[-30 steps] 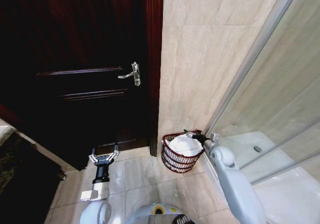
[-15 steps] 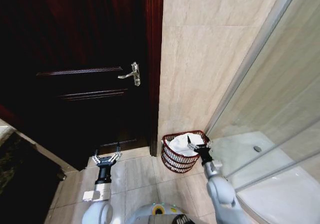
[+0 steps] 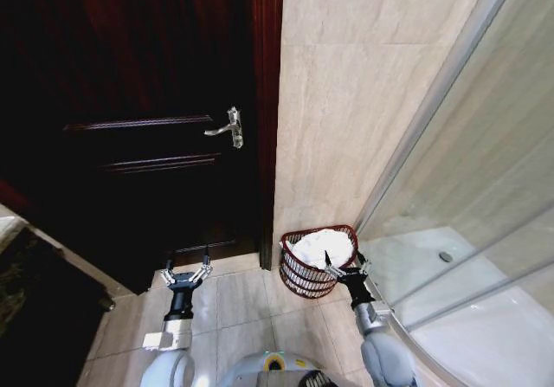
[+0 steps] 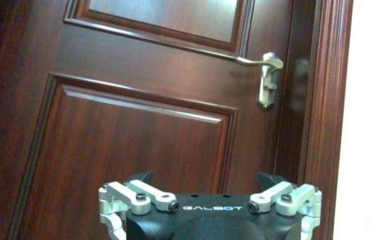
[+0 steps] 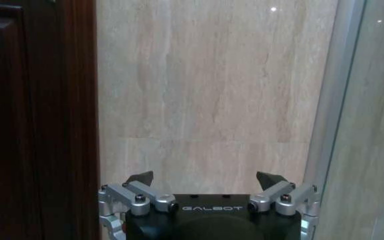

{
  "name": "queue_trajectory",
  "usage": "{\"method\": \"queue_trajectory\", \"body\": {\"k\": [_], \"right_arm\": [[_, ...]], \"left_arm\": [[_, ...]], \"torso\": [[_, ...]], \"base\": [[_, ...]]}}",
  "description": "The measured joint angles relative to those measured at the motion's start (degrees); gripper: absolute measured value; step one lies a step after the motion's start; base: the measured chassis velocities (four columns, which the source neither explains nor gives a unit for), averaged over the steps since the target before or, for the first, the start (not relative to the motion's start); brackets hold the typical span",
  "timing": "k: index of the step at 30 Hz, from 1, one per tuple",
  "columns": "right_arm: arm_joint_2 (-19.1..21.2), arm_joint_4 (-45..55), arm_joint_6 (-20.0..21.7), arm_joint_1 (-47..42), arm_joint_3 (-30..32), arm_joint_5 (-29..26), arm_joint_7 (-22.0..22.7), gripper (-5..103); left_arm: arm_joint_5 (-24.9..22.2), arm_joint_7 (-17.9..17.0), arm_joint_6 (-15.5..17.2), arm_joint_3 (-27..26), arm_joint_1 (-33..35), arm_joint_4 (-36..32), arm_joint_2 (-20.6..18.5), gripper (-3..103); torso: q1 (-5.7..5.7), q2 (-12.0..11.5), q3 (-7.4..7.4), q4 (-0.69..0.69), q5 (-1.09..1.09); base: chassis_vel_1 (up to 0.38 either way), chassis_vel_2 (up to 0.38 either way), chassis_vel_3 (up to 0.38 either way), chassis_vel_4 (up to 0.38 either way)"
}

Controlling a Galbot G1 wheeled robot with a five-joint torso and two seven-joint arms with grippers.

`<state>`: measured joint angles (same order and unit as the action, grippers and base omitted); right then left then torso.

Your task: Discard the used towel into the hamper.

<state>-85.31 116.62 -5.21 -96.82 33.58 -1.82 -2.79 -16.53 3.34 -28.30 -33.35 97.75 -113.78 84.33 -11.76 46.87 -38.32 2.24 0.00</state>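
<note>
The white towel (image 3: 324, 245) lies heaped in the hamper (image 3: 313, 263) on the floor at the wall's foot, beside the door frame. The right tool (image 3: 344, 270) hangs empty just beside the rim, fingers spread, likely because the drop is done. The left tool (image 3: 186, 276), also spread, idles near the door (image 3: 130, 145).

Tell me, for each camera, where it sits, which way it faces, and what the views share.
Head view: from the robot's head, looking down at the hamper holding the towel, with the left gripper and right gripper open below.
Left wrist view: on the left arm, facing the door and door handle; its open gripper shows.
Right wrist view: on the right arm, facing the tiled wall; its open gripper shows.
Shared: door and handle, head and left wrist.
</note>
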Motion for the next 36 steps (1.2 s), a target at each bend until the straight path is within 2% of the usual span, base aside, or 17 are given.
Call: {"method": "queue_trajectory", "body": {"k": [9,15,36], "right_arm": [[0.08,-0.91,-1.14,0.09,-0.12,0.06,-0.32,100],[-0.15,-1.09,-1.54,0.29,-0.19,0.06,-0.54,100],[0.09,-0.64,-2.15,-1.10,-0.27,-0.16,-0.57,100]], "left_arm": [[0.43,0.11,0.41,0.30,-0.02,-0.06,0.43,100],[0.37,1.37,1.42,0.10,0.31,-0.99,0.34,100],[0.74,2.01,1.07,-0.33,0.39,-1.04,0.27,100]], "torso": [[0.02,0.01,0.01,0.00,0.00],[0.00,-0.01,0.00,0.00,0.01],[-0.01,-0.01,0.00,0.00,0.00]], "base": [[0.066,-0.040,-0.051,0.060],[0.000,0.000,0.000,0.000],[0.034,0.029,0.025,0.033]]}}
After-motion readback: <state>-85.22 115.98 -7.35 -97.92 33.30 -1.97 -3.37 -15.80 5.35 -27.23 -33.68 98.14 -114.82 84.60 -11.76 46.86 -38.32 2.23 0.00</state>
